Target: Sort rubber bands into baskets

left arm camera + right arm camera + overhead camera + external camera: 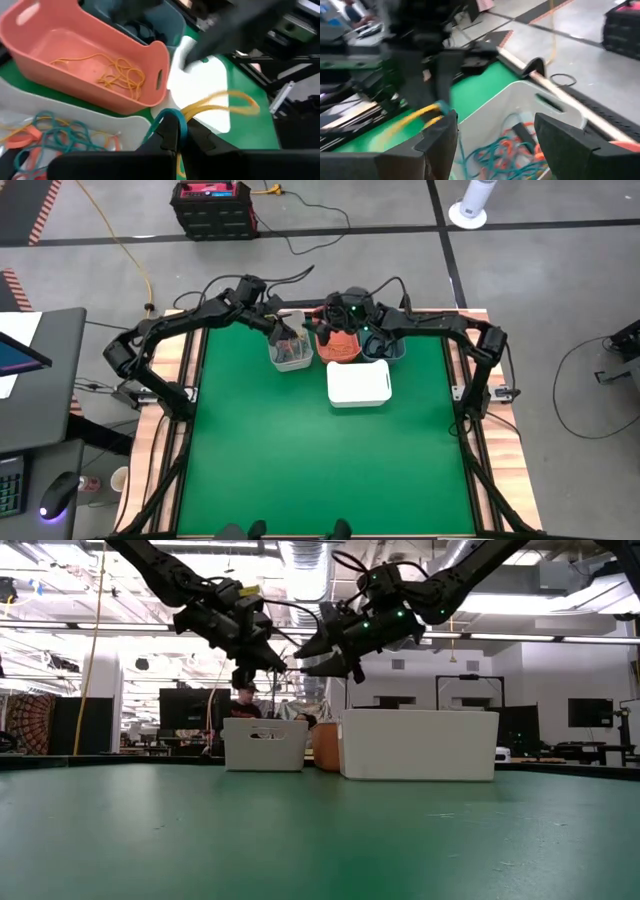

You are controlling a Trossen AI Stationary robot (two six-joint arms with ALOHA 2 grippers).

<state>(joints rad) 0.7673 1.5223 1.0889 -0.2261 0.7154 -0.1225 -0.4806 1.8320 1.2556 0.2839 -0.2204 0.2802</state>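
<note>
Green table (320, 460) fills the near ground, bare on its near half. White basket (359, 383) sits nearest of the four; behind it, in a row at the far edge, are the light grey basket (291, 356) on the left, the coral-orange basket (342, 346) in the middle, the dark slate-blue basket (385, 350) on the right. Both arms reach in from the sides and meet above this row. Left gripper (176, 131) hangs over the grey basket's right end, jaws narrow, pinching a yellow-orange rubber band (220, 102) with a teal band (170, 117) caught at the fingertips. Right gripper (492, 125) hangs beside it, jaws wide, holding nothing. Grey basket holds a tangle of teal and orange-red bands (55, 137); coral basket holds yellow-orange bands (117, 75).
</note>
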